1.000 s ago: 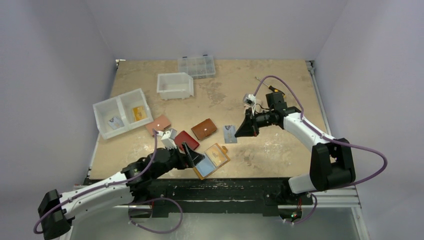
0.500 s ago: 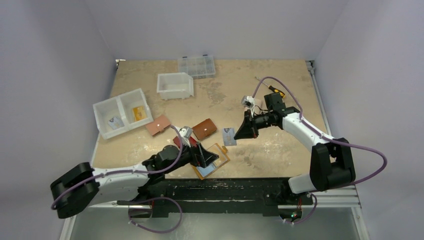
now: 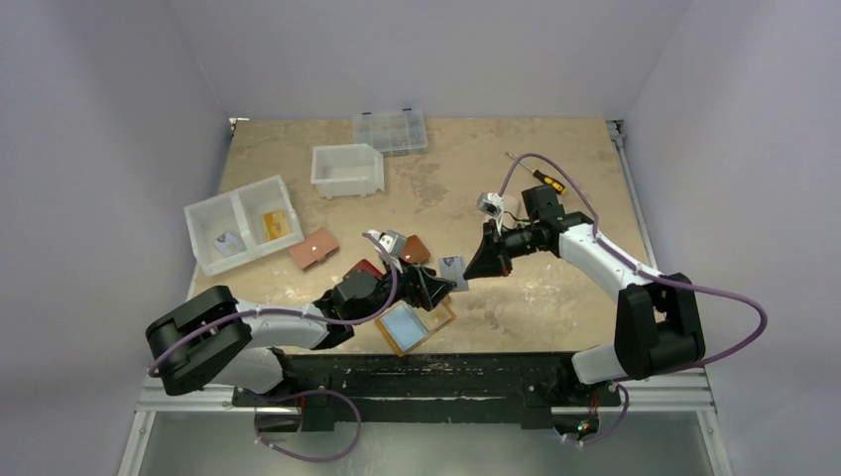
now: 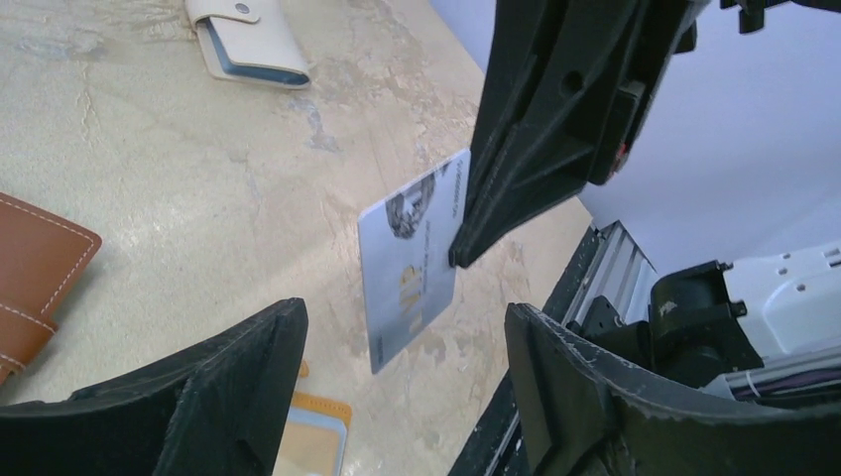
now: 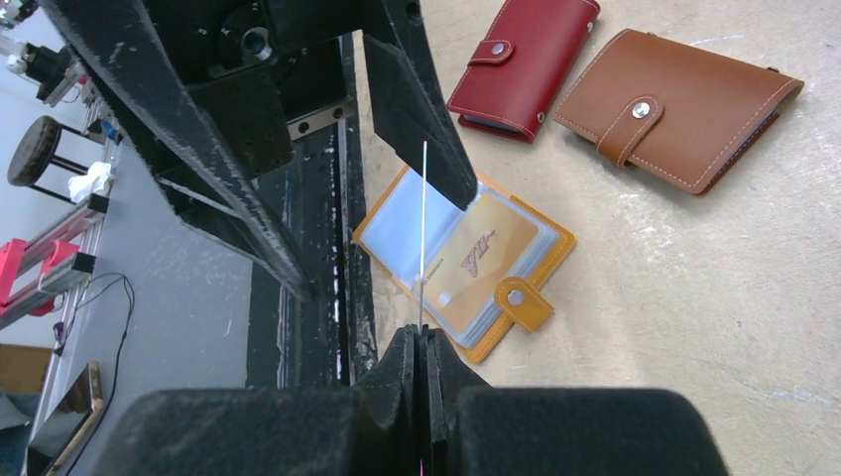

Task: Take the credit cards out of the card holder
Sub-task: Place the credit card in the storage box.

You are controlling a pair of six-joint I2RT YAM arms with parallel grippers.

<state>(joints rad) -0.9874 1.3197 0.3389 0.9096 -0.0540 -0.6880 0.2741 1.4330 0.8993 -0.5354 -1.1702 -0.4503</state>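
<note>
While pinching whitish credit card (image 4: 409, 268) in right gripper (image 5: 424, 335), offering it to wide-open left gripper (image 4: 402, 315) | leaving orange card (image 5: 481, 248) pocketed in mustard card holder (image 5: 555, 248) | judging partway.

Top view: high behind my bases, looking down over the whole table (image 3: 555, 198). Left wrist: close, facing past my left fingers (image 4: 228, 387) at the credit card (image 4: 412, 263). Right wrist: close, along my right fingers (image 5: 397, 382), down onto the card holder (image 5: 516, 302). All three views share the credit card.
</note>
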